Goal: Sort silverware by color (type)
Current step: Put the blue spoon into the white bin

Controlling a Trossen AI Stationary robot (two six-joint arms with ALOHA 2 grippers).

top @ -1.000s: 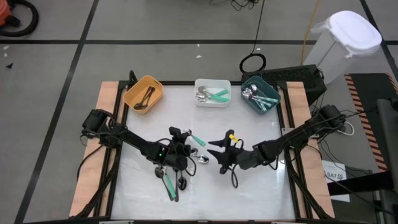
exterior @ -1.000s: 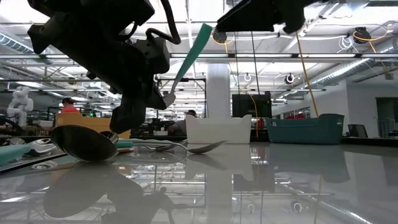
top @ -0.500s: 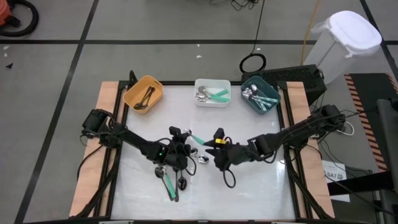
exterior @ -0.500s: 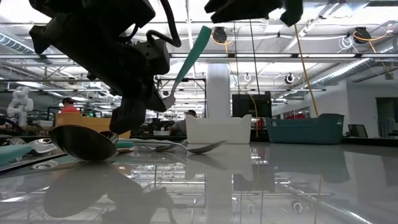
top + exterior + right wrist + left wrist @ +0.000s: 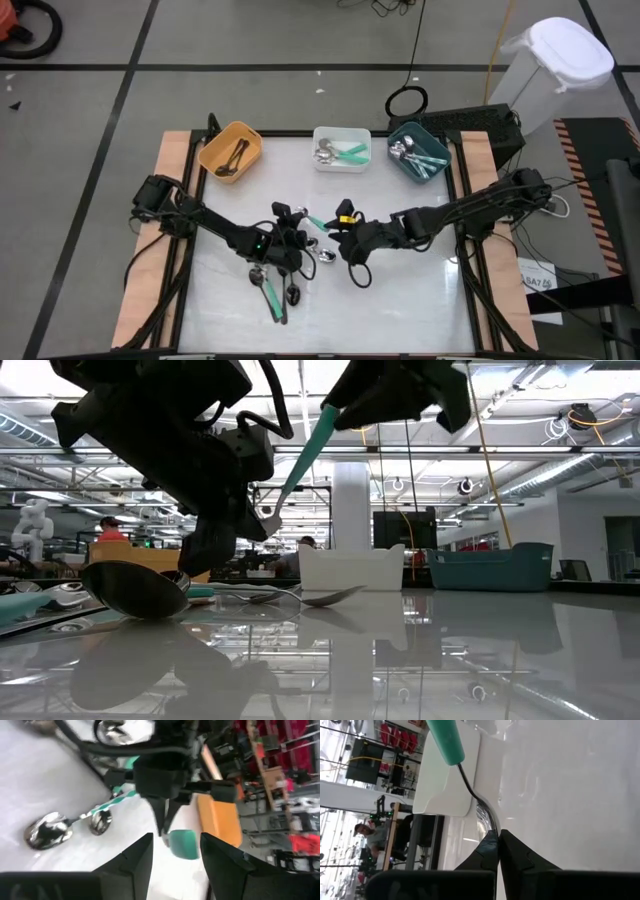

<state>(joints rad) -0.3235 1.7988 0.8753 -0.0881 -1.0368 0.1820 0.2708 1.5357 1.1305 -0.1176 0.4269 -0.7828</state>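
A mint-green-handled spoon (image 5: 316,221) is held off the table near its middle by my left gripper (image 5: 297,228), which is shut on it. Its green handle (image 5: 305,450) slants upward toward my right gripper (image 5: 336,232). That gripper is open. In the right wrist view its two fingers stand on either side of the handle's free end (image 5: 183,843), with a gap showing on both sides. More silverware lies on the table below: a loose metal spoon (image 5: 325,257), a green-handled one (image 5: 271,296) and a dark one (image 5: 292,295). My left gripper pinches the spoon's metal end (image 5: 489,819), just below the green handle, between its two fingertips. The fingers come slanting down from the table's left side. The spoon is lifted clear, and its handle (image 5: 443,740) sticks out past the fingertips and tilts upward.
Three bins stand along the far edge: an orange one (image 5: 231,150), a white one (image 5: 342,148) and a teal one (image 5: 418,152), each with spoons inside. In the low view a large spoon bowl (image 5: 135,590) lies close by. The near right of the table is bare.
My right gripper has moved toward the table's left, rolling about its own line, until its open fingers stand around the free end of the green handle. The spoon has stayed as it was.
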